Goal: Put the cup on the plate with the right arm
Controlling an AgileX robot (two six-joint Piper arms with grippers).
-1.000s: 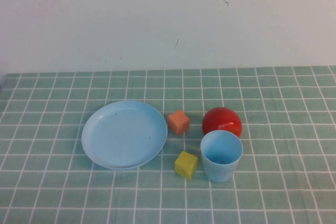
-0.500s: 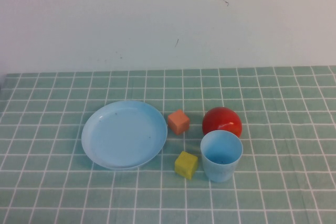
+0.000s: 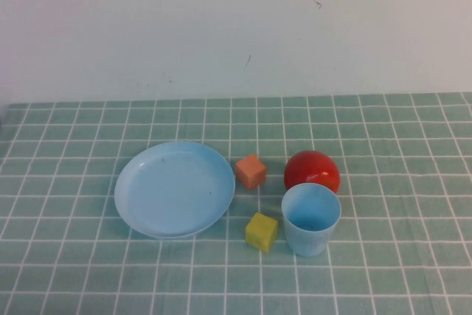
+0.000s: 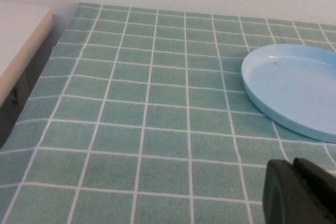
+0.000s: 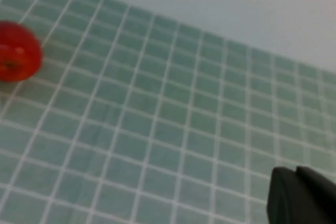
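Note:
The light blue cup (image 3: 311, 219) stands upright and empty on the green checked cloth, just in front of the red apple (image 3: 312, 171). The light blue plate (image 3: 175, 189) lies empty to the cup's left and also shows in the left wrist view (image 4: 294, 87). Neither arm shows in the high view. My left gripper (image 4: 293, 162) is shut and empty above the cloth, a short way from the plate's rim. My right gripper (image 5: 295, 170) is shut and empty above bare cloth, far from the apple (image 5: 18, 52). The cup is out of both wrist views.
An orange cube (image 3: 251, 171) sits between the plate and the apple. A yellow cube (image 3: 262, 232) sits between the plate and the cup. A white wall stands behind the table. A pale ledge (image 4: 18, 40) lies beyond the cloth's edge in the left wrist view.

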